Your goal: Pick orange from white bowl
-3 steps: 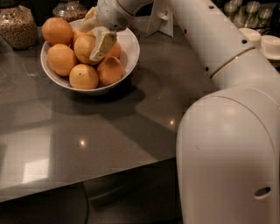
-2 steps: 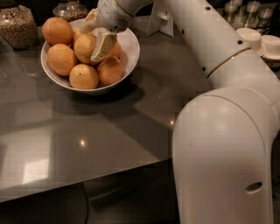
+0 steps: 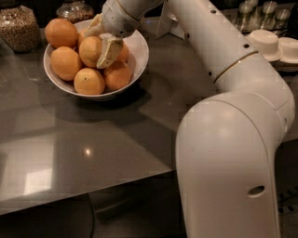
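Note:
The white bowl (image 3: 141,55) stands at the back left of the grey table and holds several oranges. The paler, slightly oblong orange (image 3: 88,50) lies on top of the pile in the middle. My gripper (image 3: 96,48) reaches down into the bowl from the upper right. One finger (image 3: 110,50) presses on the orange's right side, and the other sits behind its upper left. The gripper is open around this orange, which still rests among the others. Deeper-orange oranges lie around it (image 3: 60,32) (image 3: 88,81) (image 3: 117,74).
A glass jar of grains (image 3: 18,28) stands left of the bowl, with another jar (image 3: 74,9) behind it. Small white dishes (image 3: 265,44) and metal tins (image 3: 260,11) are at the back right. My arm's large white body (image 3: 228,153) fills the right foreground. The table's front edge (image 3: 93,188) runs below.
The gripper has sunk slightly lower around the orange, which stays in the same place in the bowl. The arm's forearm and large body have shifted slightly to the left.

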Controlling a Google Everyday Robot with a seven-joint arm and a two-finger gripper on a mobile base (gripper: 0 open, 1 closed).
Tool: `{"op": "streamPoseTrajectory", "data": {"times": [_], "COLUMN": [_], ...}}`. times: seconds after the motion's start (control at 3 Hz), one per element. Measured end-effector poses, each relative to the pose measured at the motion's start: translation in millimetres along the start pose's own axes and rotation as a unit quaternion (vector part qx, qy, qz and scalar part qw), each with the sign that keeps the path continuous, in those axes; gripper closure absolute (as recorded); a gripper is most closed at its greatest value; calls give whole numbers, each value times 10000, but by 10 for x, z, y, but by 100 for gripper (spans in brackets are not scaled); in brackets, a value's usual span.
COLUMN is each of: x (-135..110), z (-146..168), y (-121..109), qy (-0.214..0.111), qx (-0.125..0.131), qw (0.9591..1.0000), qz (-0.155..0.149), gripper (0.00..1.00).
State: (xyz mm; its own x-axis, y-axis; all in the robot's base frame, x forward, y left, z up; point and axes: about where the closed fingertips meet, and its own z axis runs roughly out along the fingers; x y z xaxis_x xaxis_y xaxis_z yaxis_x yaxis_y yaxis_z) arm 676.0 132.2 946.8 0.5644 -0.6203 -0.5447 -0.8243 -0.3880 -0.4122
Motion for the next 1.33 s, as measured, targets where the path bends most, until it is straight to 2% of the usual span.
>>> {"op": "streamPoseTrajectory", "data": {"times": [0.33,0.67,1.33], "x": [3,-11,-17], "z": [65,122,118], "y": [-3,-22,-21], "qy": [3,-15,-18], "qx": [-72,-115,-112], "qw": [10000,9999,9999], "qz": [-30,-62,-63], "gripper": [37,44,87]}}
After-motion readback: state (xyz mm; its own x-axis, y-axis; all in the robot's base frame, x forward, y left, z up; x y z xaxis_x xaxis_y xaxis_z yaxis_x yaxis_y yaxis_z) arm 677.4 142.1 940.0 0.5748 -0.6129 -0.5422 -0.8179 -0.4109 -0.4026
